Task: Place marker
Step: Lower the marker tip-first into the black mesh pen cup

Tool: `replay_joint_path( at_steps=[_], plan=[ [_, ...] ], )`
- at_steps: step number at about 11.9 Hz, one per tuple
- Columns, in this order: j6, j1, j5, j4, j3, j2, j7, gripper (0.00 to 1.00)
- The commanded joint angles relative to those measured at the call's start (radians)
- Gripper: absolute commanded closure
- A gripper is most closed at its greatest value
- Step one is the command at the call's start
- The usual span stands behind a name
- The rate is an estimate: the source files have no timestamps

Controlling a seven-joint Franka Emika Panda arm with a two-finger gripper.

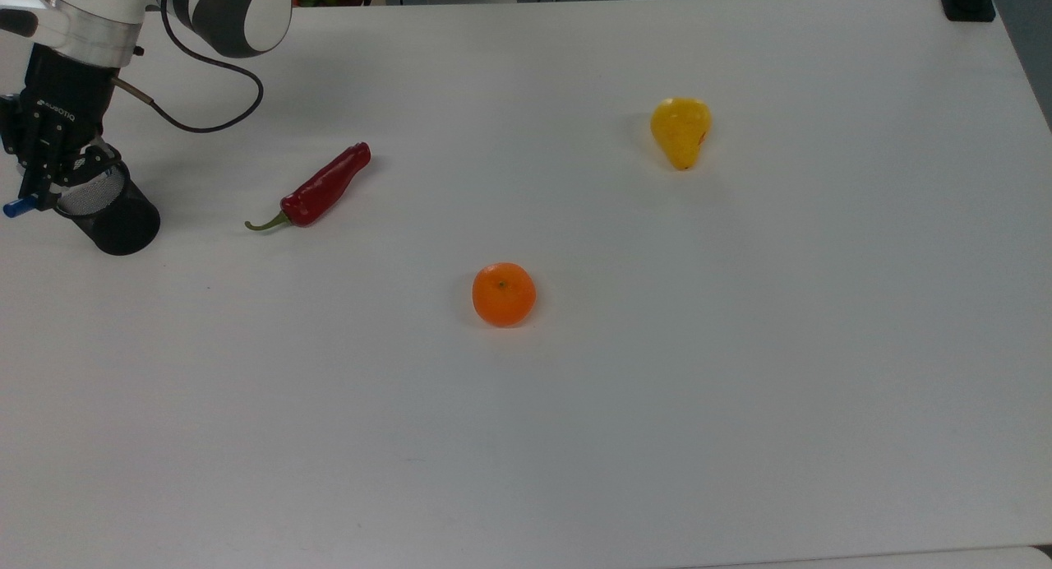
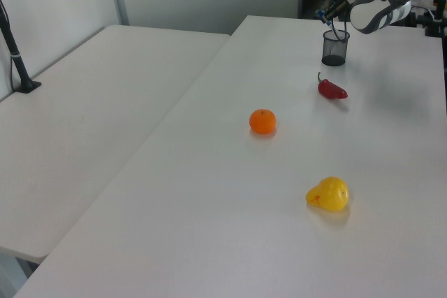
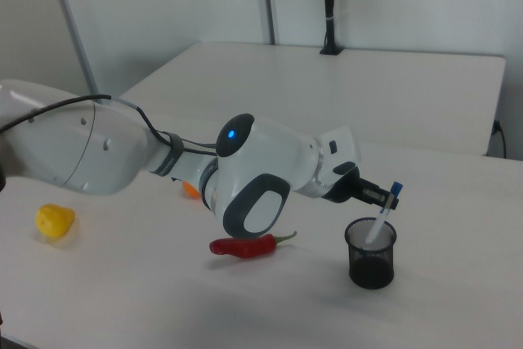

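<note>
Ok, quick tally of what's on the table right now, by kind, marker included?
Fruit and veg: 3 (orange, yellow pear, red chili pepper)
Mesh cup: 1 (black)
Marker: 1, tilted, lower end inside the cup, upper part at the pincer
Total: 5
</note>
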Motion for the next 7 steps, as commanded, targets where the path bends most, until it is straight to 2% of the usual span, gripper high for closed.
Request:
replay_joint_path(
  at_steps=[1,2,5,7],
  plan=[
    [0.007,0.01,0.017,-0.029,0.001,-0.023,-0.03,0.61],
    [0.005,0.01,0.017,-0.029,0.001,-0.025,-0.029,0.51],
    [0.005,0.012,0.019,-0.029,0.001,-0.028,-0.018,0.34],
    [-0.016,0.012,0.019,-0.026,0.001,-0.042,-0.013,0.07]
  ],
)
